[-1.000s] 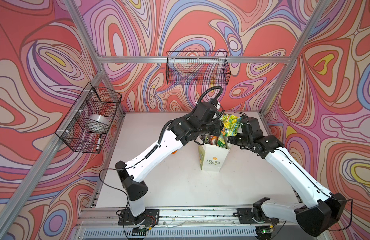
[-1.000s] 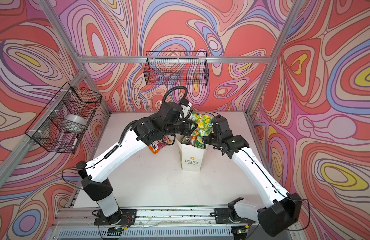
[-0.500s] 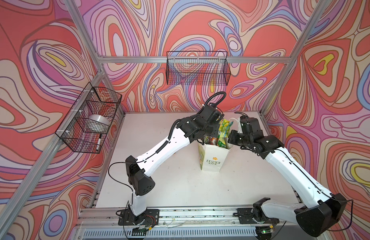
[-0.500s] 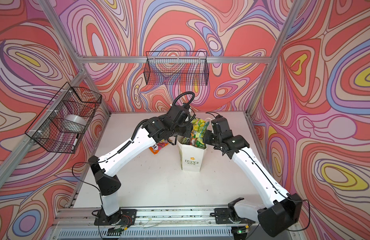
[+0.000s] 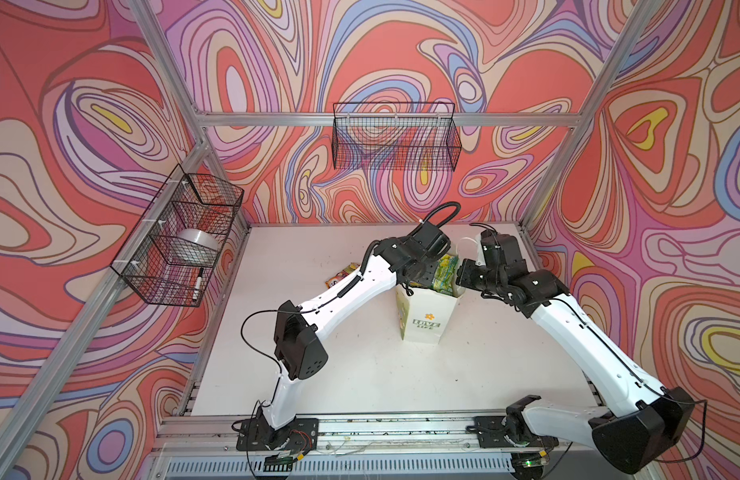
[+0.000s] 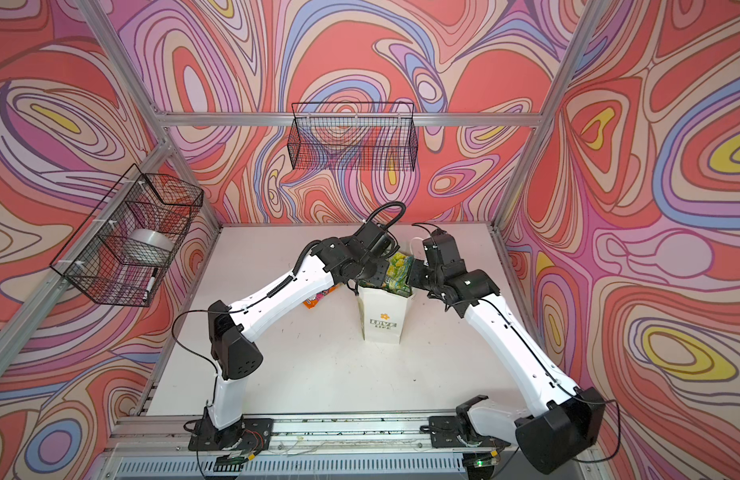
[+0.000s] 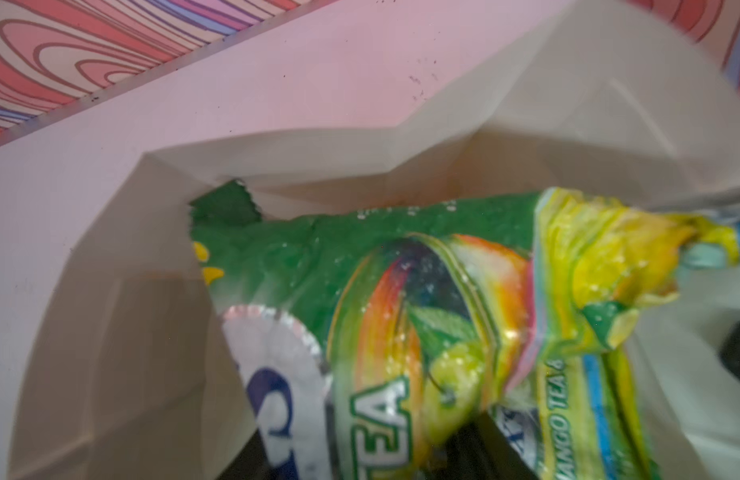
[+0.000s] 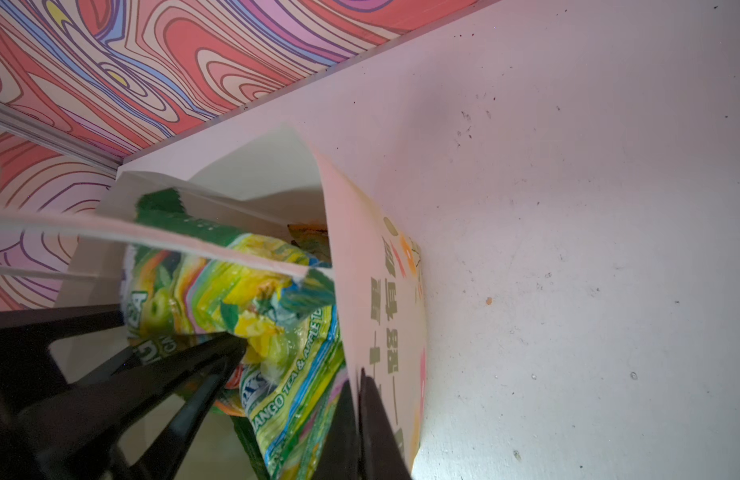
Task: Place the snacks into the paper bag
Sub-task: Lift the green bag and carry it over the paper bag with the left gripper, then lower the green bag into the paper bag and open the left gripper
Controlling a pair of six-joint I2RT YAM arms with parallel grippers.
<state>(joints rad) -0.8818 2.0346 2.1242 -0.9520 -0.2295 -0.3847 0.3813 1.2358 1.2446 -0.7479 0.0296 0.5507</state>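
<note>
Loading state: paper bag upright on desk, green snacks in its mouth.
The left pincer is spread among them; the right pincer pinches the bag rim; an orange packet lies outside on the desk.

Built as two arms, left arm and right arm, from glossy white link shells between matt black joint housings (left elbow cap drilled with small holes). Bolted through black base plates to a silver rail. Wired with thin black cables and one ribbed black hose. Tipped with black wedge-shaped fingers.
</note>
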